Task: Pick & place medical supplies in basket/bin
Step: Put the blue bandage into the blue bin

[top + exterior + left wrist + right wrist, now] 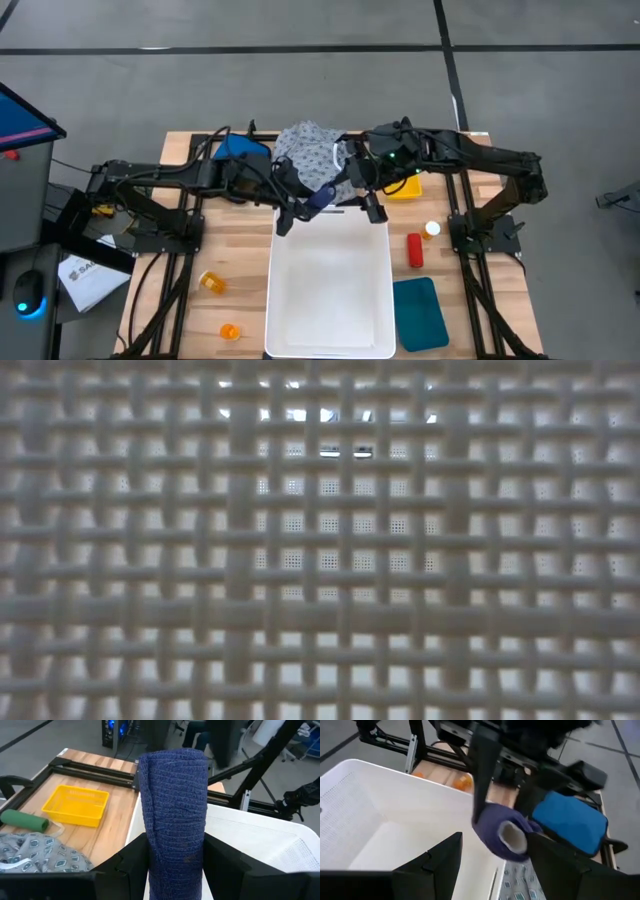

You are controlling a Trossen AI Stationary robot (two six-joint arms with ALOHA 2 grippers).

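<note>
My left gripper (300, 208) is shut on a dark blue-purple bandage roll (175, 805), held over the far rim of the white basket (330, 300). My right gripper (372, 208) stands open just right of the roll; in its wrist view the roll's hollow end (512, 837) shows beyond its fingers, untouched. The grey-white dotted garment (312, 150) lies on the table behind both grippers. A green cylinder (25, 820) lies beside it. A red cylinder (414, 250) and orange pill bottles (212, 282) lie on the wood. My left gripper pinches the roll's near end (175, 870) between its two fingers (127, 865), which lie along it. They come from the table's left, slanting a little downward. The roll sticks out forward past the fingertips, lifted clear over the basket's far rim.
A small yellow basket (405, 186) sits right of the garment, a blue object (240, 150) left of it. A teal pad (418, 312) and a white-capped bottle (431, 229) lie right of the white basket, whose woven wall (320, 540) fills the low view.
</note>
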